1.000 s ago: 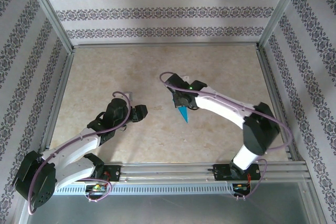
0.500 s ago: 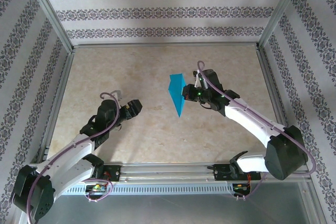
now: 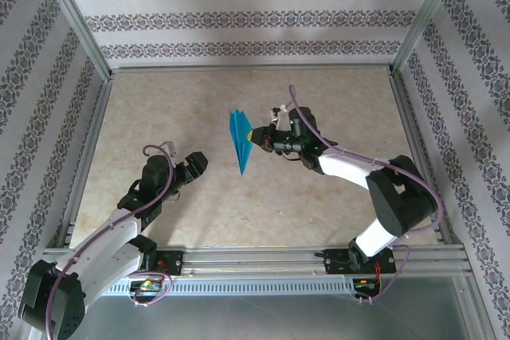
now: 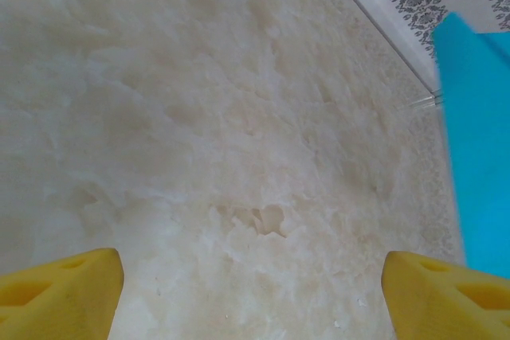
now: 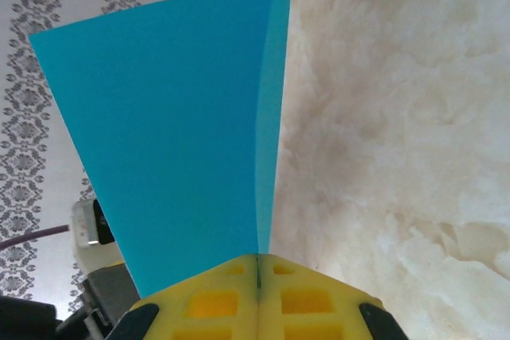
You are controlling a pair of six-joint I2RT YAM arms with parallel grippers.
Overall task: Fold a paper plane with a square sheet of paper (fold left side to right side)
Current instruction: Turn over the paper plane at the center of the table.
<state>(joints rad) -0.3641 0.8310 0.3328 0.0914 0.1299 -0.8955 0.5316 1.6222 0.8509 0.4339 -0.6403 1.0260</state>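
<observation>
Probably a lab, aluminium frame [image 3: 84, 29], wallpapered panels [image 3: 247, 17]

Soft, even light comes down from above onto my worktop [image 3: 159, 109]. It is bright with no hard glare, and my arms leave only faint, diffuse shadows on the marbled surface. Through my left wrist camera the stone looks pale and a little washed out, the paper plane [image 4: 478, 141] at the right edge is smeared out of focus, and the yellow fingertips [image 4: 60, 292] of my left claw [image 4: 253, 296] blur into the bottom corners. Through my right wrist camera the teal is saturated and its crease is sharp just above my right claw [image 5: 259, 264], while the wallpaper behind goes slightly soft.
</observation>
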